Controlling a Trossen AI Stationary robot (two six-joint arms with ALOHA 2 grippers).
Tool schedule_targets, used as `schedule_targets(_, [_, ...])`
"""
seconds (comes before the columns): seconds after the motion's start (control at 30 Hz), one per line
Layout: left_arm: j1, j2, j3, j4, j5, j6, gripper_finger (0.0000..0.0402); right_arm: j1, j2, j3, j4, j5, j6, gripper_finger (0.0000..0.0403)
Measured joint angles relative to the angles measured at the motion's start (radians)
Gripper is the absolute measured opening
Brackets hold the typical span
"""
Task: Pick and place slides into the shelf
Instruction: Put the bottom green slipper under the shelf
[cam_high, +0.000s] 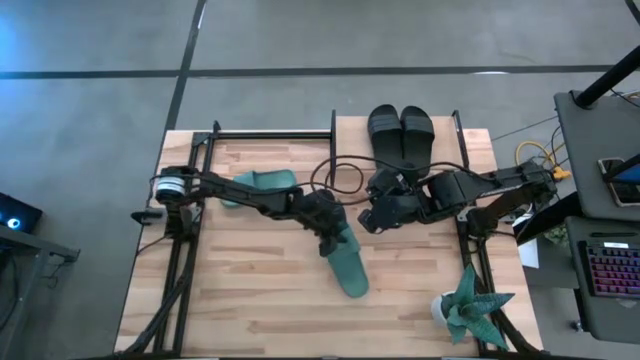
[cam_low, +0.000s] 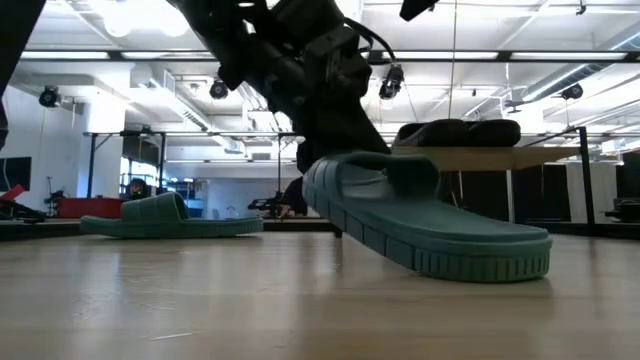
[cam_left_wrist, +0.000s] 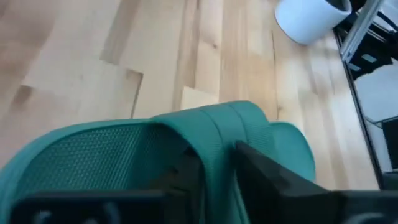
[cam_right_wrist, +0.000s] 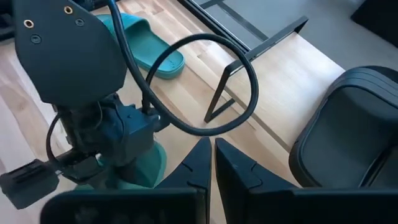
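My left gripper (cam_high: 330, 222) is at the table's middle, starting to open on a teal slide (cam_high: 347, 262) that stretches toward the near edge; this slide also shows in the low view (cam_low: 430, 225). The second teal slide (cam_high: 262, 185) lies flat on its sole at the far left. The black pair (cam_high: 400, 128) lies on the shelf's top board (cam_low: 480, 158) at the far edge. My right gripper (cam_right_wrist: 211, 163) is shut and empty, just right of the left gripper, above the table. My left gripper holds the teal slide by its wide strap (cam_left_wrist: 214, 140), with one finger (cam_left_wrist: 180, 177) in the foot opening and the other finger (cam_left_wrist: 273, 177) outside. The fingers come from above, slanting down. The slide's near end (cam_low: 500, 265) is low at the table; whether it is lifted clear, I cannot tell.
A teal spiky plant in a white pot (cam_high: 465, 305) stands at the near right corner. A black cable (cam_high: 340, 175) loops over the table between the arms. The shelf's black metal frame (cam_high: 270, 133) runs along the far edge.
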Motion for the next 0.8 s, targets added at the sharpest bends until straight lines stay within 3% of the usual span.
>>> schedule_targets(0.2, [0.001,-0.041,0.0,0.012,-0.042,0.007,0.0173,0.0,0.0,0.0,0.0,0.014,-0.001,0.0013])
schedule_targets(0.37, [0.001,-0.076,-0.004,0.004,-0.154,0.024,0.0218,0.0,0.0,-0.003,-0.001,0.019,-0.001,0.0013])
schedule_targets(0.47, [0.001,-0.106,-0.007,-0.024,-0.181,0.064,0.0228,0.0,0.0,-0.004,-0.001,0.019,0.0,0.0013])
schedule_targets(0.63, [-0.014,-0.174,-0.015,-0.209,-0.178,0.055,0.023,0.0,0.0,-0.006,0.0,0.018,-0.001,0.0013])
schedule_targets(0.8, [-0.06,-0.197,-0.034,-0.327,-0.151,0.1,0.02,-0.003,0.0,-0.008,-0.004,0.019,-0.002,0.0013])
